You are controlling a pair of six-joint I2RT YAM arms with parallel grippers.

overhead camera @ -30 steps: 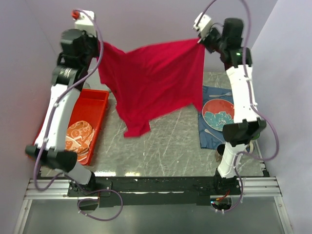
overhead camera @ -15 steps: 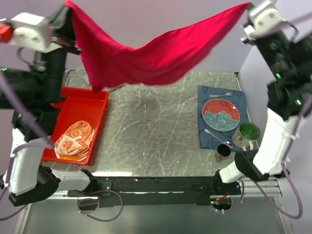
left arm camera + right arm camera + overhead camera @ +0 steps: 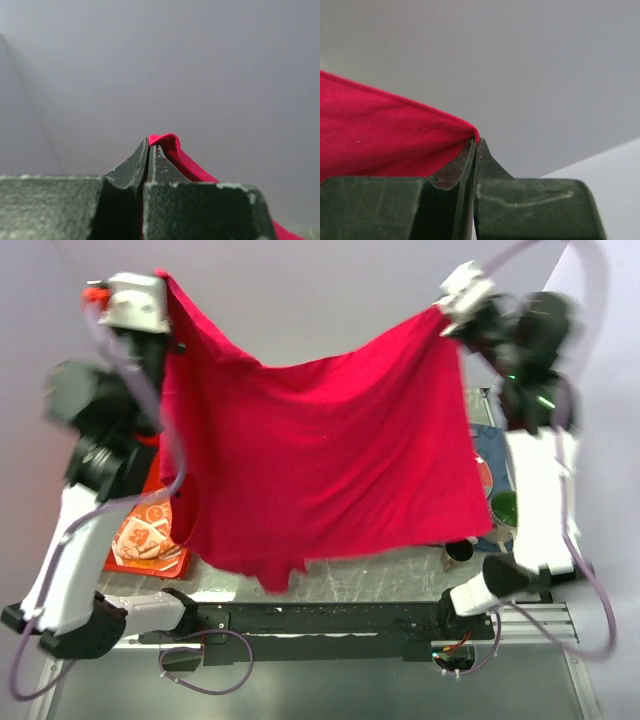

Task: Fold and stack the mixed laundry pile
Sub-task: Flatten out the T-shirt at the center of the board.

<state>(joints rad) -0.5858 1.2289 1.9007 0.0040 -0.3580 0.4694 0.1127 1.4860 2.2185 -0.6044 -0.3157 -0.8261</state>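
Observation:
The crimson-magenta shirt (image 3: 320, 460) hangs spread wide in the air between both arms, sagging in the middle and hiding most of the table. My left gripper (image 3: 163, 282) is shut on its upper left corner; red cloth (image 3: 172, 147) pokes out past the pressed-together fingers (image 3: 135, 162). My right gripper (image 3: 440, 308) is shut on the upper right corner, the fabric (image 3: 385, 135) running off to the left of the closed fingertips (image 3: 475, 142). The orange-and-white patterned cloth (image 3: 140, 538) lies in the red tray. The grey garment is out of view.
The red plastic tray (image 3: 152, 455) sits at the left behind the left arm. At the right a green cup (image 3: 508, 510), a dark small cup (image 3: 458, 552) and the edge of the dark blue placemat (image 3: 482, 440) show past the shirt.
Both arms swung the shirt high and toward the camera, then brought it down. It now hangs as a broad sheet nearer the front, covering the table centre.

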